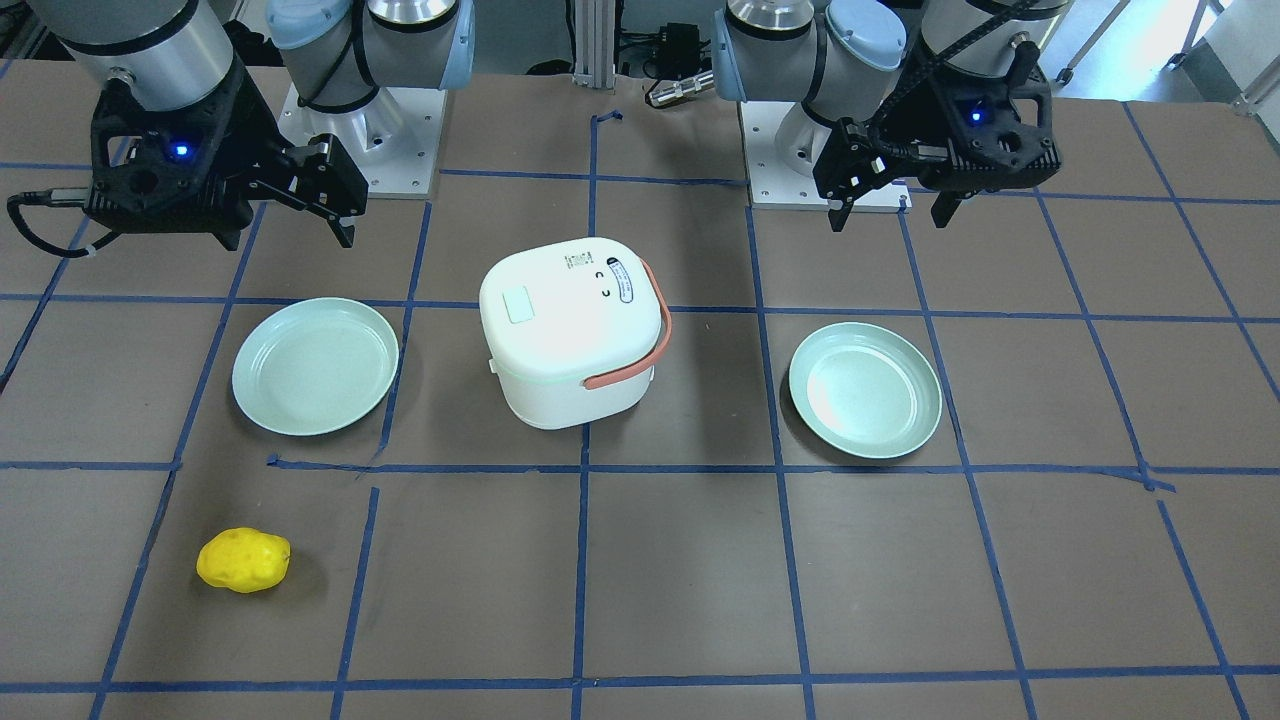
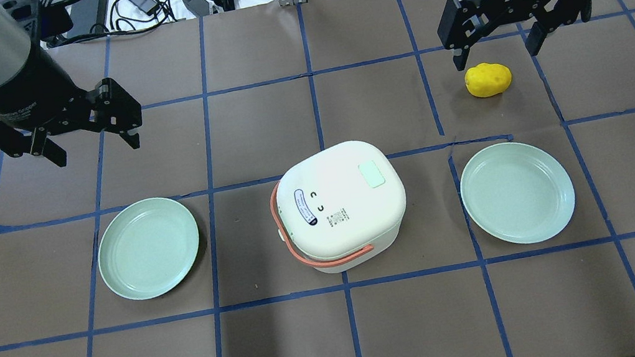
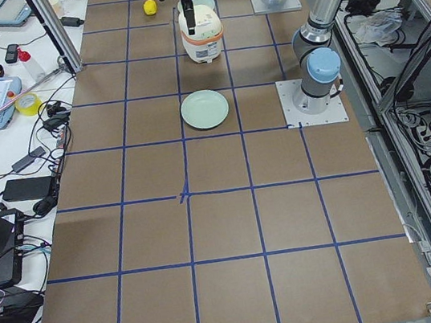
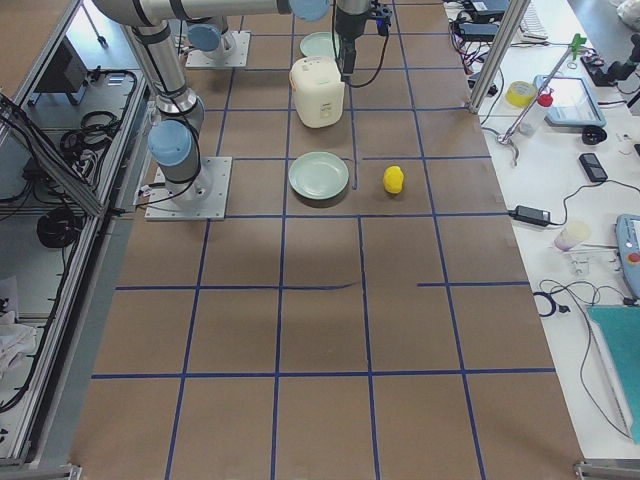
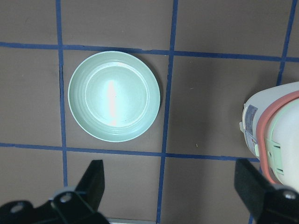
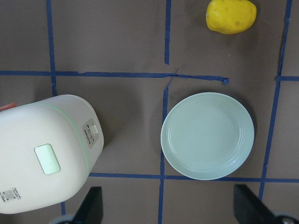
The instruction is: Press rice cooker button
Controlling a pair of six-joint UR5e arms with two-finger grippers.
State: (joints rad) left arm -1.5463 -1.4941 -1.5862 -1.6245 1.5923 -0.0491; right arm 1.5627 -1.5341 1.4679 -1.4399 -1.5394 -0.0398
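The white rice cooker (image 2: 338, 213) with a salmon handle stands at the table's middle, lid shut. Its button (image 2: 372, 174), a pale mint rounded rectangle, sits on the lid top on the side toward my right arm; it also shows in the front view (image 1: 518, 304) and the right wrist view (image 6: 47, 158). My left gripper (image 2: 97, 149) hangs open and empty, to the left of the cooker. My right gripper (image 2: 495, 57) hangs open and empty, to the right of it. Neither touches the cooker.
A mint plate (image 2: 148, 248) lies left of the cooker and another (image 2: 518, 192) lies right of it. A yellow potato-like object (image 2: 488, 79) lies beyond the right plate. Cables and tools line the table's far edge.
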